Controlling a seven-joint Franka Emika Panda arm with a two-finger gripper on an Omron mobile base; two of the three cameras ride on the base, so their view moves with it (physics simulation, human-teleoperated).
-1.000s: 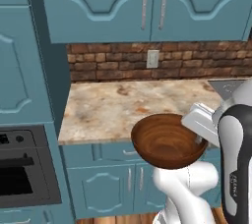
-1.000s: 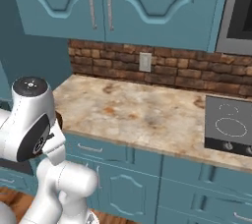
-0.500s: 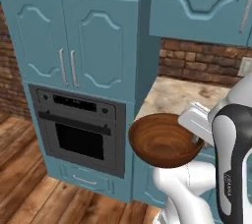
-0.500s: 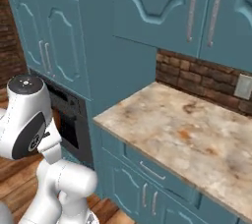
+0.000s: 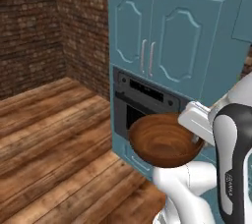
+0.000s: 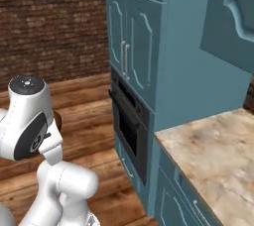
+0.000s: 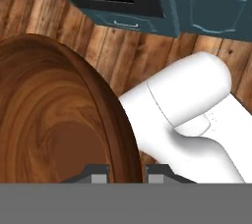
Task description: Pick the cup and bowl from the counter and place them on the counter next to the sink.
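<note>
The wide dark-brown wooden bowl (image 5: 165, 140) hangs in the air in front of the arm, over the floor, with my gripper (image 5: 198, 139) shut on its right rim. In the hand view the bowl (image 7: 49, 120) fills the left half, and its rim runs down between the two fingertips of my gripper (image 7: 128, 173). A corner of the beige marbled counter (image 6: 213, 145) lies at the lower right of the right base view. The cup and the sink are out of view.
A built-in black oven (image 5: 142, 105) sits in a tall teal cabinet (image 5: 162, 46) straight ahead, also oven (image 6: 130, 131). Wooden floor (image 5: 49, 129) spreads to the left. A brick wall (image 5: 34, 26) closes the far left corner.
The whole picture has swung as the base moved: the counter slid off to the right, and the oven, floor and brick corner came in. The bowl stays held the same way.
</note>
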